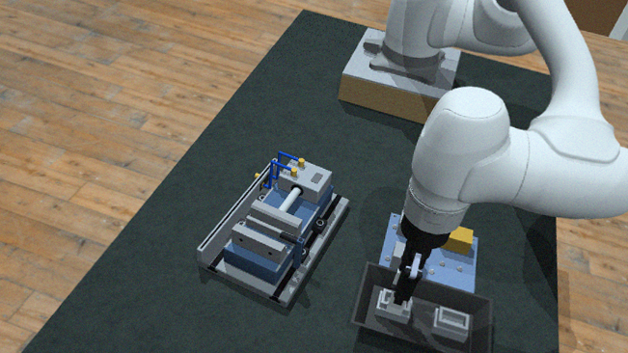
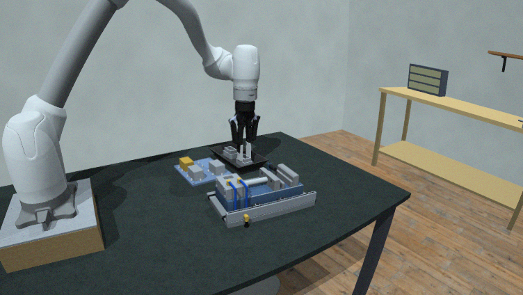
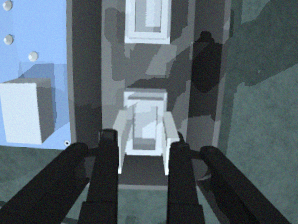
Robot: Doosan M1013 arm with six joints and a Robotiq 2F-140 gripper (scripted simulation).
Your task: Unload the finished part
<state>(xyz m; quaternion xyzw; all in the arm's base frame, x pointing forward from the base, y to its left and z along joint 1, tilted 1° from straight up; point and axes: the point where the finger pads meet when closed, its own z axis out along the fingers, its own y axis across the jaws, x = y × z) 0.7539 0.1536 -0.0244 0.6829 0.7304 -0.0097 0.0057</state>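
Observation:
My gripper (image 1: 402,296) (image 2: 243,147) (image 3: 144,124) is shut on the finished part (image 1: 385,307) (image 2: 244,158) (image 3: 145,132), a light grey block with its rectangular pocket facing up. It holds the part low inside the left half of the dark outfeed tray (image 1: 476,349) (image 2: 262,158) (image 3: 84,63). I cannot tell if the part touches the tray floor. The vise (image 1: 272,222) (image 2: 256,186) stands to the left on its grey base, and nothing shows between its jaws.
A second grey pocketed part (image 1: 450,322) (image 2: 229,151) (image 3: 148,8) lies in the tray's right half. Behind the tray is a blue fixture plate (image 1: 457,272) (image 2: 183,172) (image 3: 33,36) with a yellow block (image 1: 458,238) (image 2: 186,161) and grey blocks (image 3: 27,111). The arm's base (image 1: 396,75) is at the table's far end.

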